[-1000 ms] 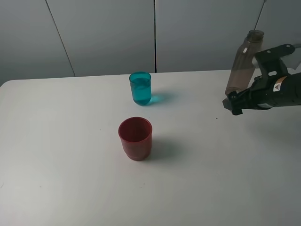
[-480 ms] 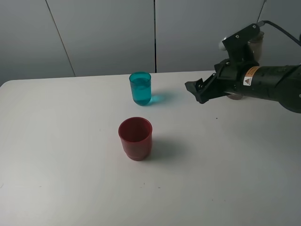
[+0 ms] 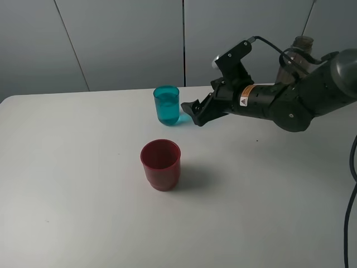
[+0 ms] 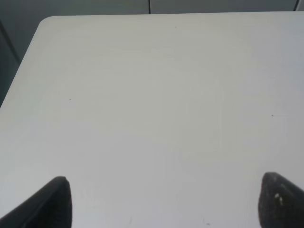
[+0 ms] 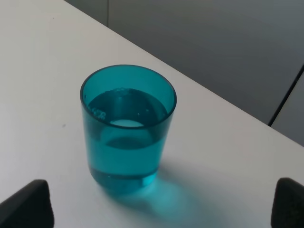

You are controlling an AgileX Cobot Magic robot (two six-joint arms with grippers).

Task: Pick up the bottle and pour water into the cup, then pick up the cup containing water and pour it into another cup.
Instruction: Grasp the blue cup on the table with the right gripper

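Note:
The teal cup (image 3: pixel 166 105) stands upright at the back middle of the white table (image 3: pixel 78 201), holding water. My right gripper (image 3: pixel 194 113) is open, just to the right of that cup and level with it. In the right wrist view the cup (image 5: pixel 127 128) sits ahead of the gripper (image 5: pixel 159 206), beyond its wide-apart fingertips (image 5: pixel 28 205). The dark red cup (image 3: pixel 160 164) stands nearer the front, apart from both. The grey-brown bottle (image 3: pixel 303 44) is upright at the back right, mostly hidden by the right arm. My left gripper (image 4: pixel 168 204) is open over bare table.
A grey panelled wall (image 3: pixel 122 39) runs behind the table's back edge. The right arm's cable (image 3: pixel 351 184) hangs down at the right side. The table's far corner (image 4: pixel 45 21) shows in the left wrist view.
The right arm has swung left, away from the bottle, until its open gripper is beside the teal cup. The bottle stays at the back right. Neither cup has moved.

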